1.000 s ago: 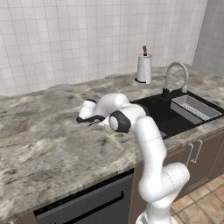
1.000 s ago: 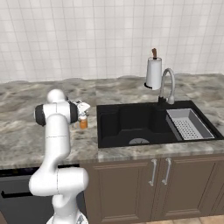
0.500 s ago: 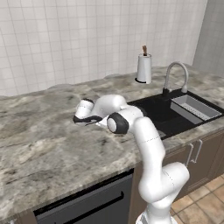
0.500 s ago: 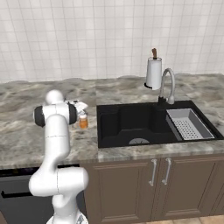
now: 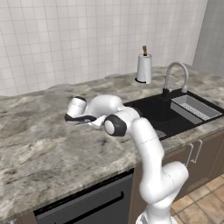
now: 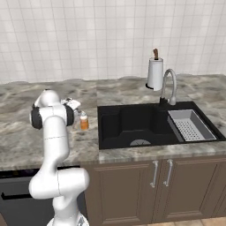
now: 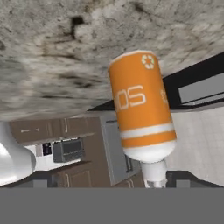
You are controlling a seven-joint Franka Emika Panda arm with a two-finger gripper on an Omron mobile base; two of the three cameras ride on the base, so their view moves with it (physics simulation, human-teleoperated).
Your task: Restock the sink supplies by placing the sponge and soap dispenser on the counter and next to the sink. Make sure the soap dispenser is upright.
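Observation:
The orange soap dispenser (image 6: 84,121) stands upright on the marbled counter (image 6: 17,141), a short way left of the black sink (image 6: 132,123). My gripper (image 6: 72,104) hangs just above and left of it. In the rolled hand view the soap dispenser (image 7: 142,109) appears inverted, its white pump top low between my fingertips (image 7: 181,177). The gripper (image 7: 113,178) is open, with a wide gap on the left side of the pump. In the left base view the gripper (image 5: 78,118) hovers low over the counter (image 5: 39,148). The sponge is out of view.
A white paper-towel roll (image 6: 155,73) stands behind the chrome faucet (image 6: 170,84). A grey rack (image 6: 190,126) fills the right part of the sink (image 5: 162,111). The tiled wall runs along the back; dark cabinets and a dishwasher front sit below the counter.
My hand has drifted slightly left along the counter, away from the sink. The soap dispenser has stayed where it stands.

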